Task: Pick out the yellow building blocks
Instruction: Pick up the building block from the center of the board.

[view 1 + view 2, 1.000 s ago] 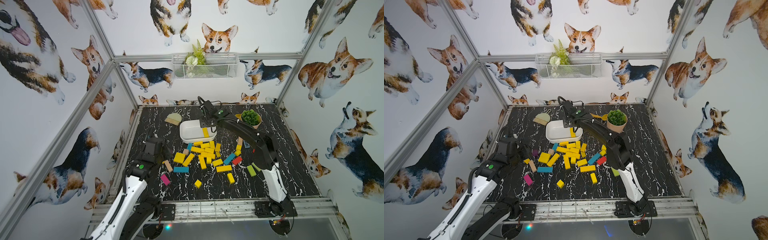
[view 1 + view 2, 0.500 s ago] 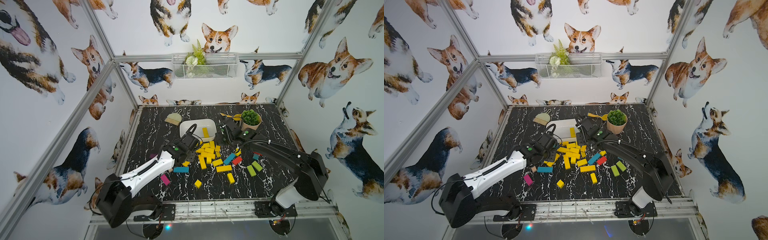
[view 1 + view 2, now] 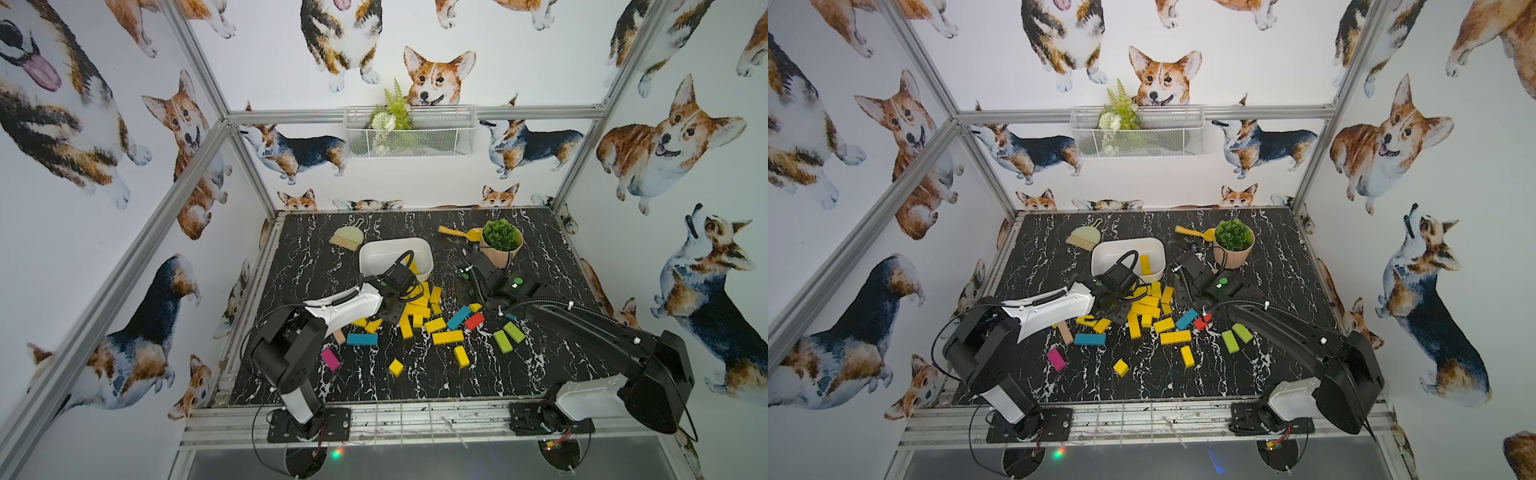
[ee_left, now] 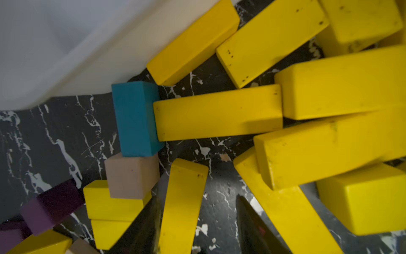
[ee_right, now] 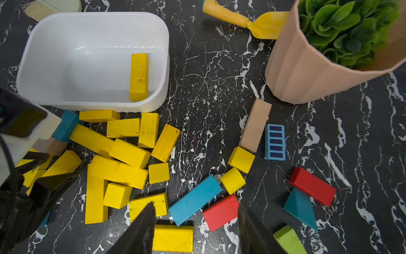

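**A:** Left gripper (image 4: 198, 198), fingers spread, nothing pinched. One yellow bar (image 4: 182, 204) lies lengthwise in the gap, close against one finger and clear of the other. Do we close here?

**B:** We would centre first. If we shift sideways until the bar sits midway, both pads should meet its long faces together. Closing off-centre would likely skid it. Just beside its far end, a tan cube (image 4: 131, 176) and a teal block (image 4: 136, 118) touch neighbouring yellow pieces, so we lift straight up rather than drag.

**A:** And the right gripper (image 5: 195, 204)?

**B:** It is also spread and empty. It hovers above the table at the pile's edge, with a blue bar (image 5: 194, 200) and a red block (image 5: 220, 212) below it. We judge it best kept clear while the left arm works.

**A:** Where do the yellow building blocks (image 5: 118, 169) stand?

**B:** Most lie heaped on the table against the white tub (image 5: 98, 106). A lone bar (image 5: 138, 77) rests inside the tub, so we judge the sorting barely begun. Farther off, the yellow scoop (image 5: 241, 18) by the plant pot (image 5: 307, 72) is not ours to take.
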Robot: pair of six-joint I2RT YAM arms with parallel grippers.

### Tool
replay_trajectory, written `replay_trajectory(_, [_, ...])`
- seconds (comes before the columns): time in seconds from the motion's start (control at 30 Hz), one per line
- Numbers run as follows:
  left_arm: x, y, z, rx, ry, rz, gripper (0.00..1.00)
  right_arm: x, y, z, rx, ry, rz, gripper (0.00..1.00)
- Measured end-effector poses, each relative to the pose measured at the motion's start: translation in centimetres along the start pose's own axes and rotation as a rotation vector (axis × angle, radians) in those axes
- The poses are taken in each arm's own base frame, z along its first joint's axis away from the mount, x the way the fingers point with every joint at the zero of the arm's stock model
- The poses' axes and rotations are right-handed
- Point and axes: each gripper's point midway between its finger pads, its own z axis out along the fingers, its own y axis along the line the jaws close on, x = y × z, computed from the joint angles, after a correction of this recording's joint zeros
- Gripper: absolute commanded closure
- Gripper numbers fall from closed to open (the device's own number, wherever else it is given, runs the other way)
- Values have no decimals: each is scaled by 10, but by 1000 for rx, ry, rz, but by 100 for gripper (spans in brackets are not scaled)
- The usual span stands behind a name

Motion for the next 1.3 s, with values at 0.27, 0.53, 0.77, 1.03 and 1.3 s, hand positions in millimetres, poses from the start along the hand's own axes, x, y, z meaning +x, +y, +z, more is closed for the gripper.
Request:
replay_trajectory(0.27, [5, 2, 19, 46, 44, -36, 50, 9, -7, 0, 22, 19, 5, 39])
replay_trajectory(0.53, [7, 2, 25, 55, 27, -103, 56, 10, -9, -1, 29, 15, 10, 39])
replay_trajectory(0.77, [7, -1, 22, 39, -2, -105, 69, 11, -9, 2, 36, 23, 7, 39])
replay_trajectory(1.03, [13, 14, 10, -21, -1, -102, 83, 10, -10, -1, 32, 15, 11, 39])
replay_trajectory(1.3, [-9, 29, -46, -18, -179, -164, 88, 14, -16, -6, 32, 7, 28, 39])
